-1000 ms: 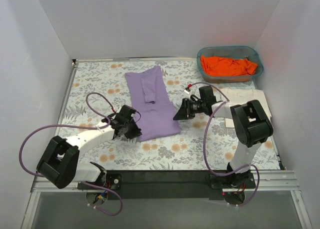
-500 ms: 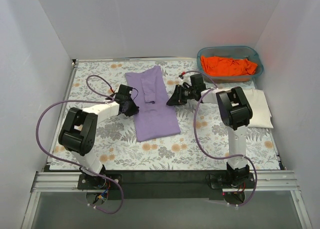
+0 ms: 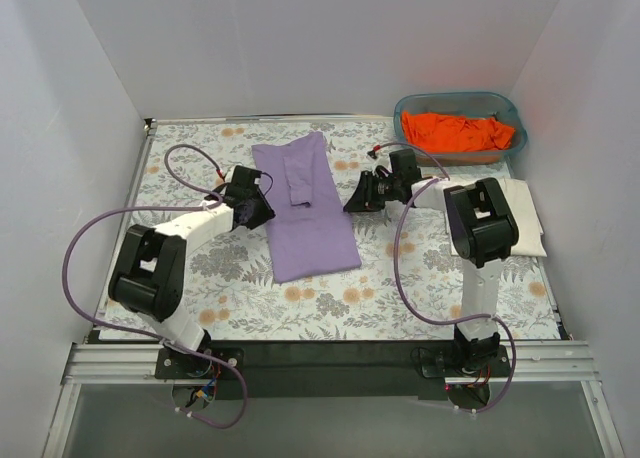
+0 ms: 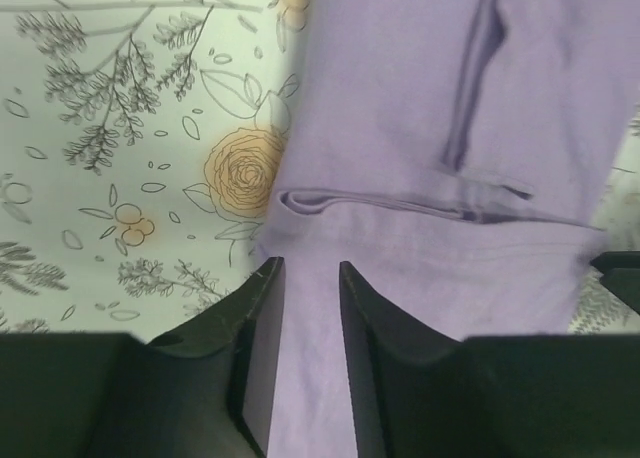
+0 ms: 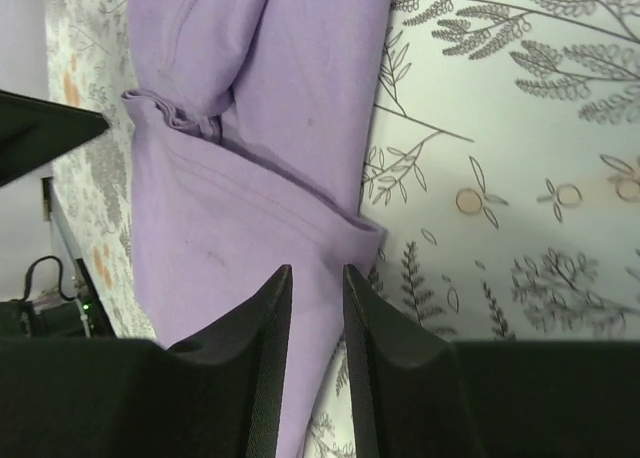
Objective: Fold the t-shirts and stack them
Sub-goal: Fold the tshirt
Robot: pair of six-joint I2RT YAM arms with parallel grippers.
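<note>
The lavender t-shirt point(image 3: 308, 206) lies folded into a long strip in the middle of the table, one sleeve folded onto it. My left gripper point(image 3: 261, 214) sits at its left edge. In the left wrist view, that gripper point(image 4: 308, 270) has its jaws a little apart over the flat cloth point(image 4: 400, 128), pinching nothing. My right gripper point(image 3: 353, 200) is at the strip's right edge. It point(image 5: 316, 270) is also narrowly open above the cloth's edge point(image 5: 250, 178). The orange t-shirt point(image 3: 458, 131) lies crumpled in the basket. A cream-white folded t-shirt point(image 3: 518, 206) lies at the right.
A floral tablecloth point(image 3: 200, 158) covers the table. The teal basket point(image 3: 400, 109) stands at the back right corner. White walls close in the left, back and right sides. Purple cables loop from both arms over the cloth.
Both grippers have moved from the strip's near end up to its middle, one on each side. The left jaws have parted slightly. The lavender shirt has not moved.
</note>
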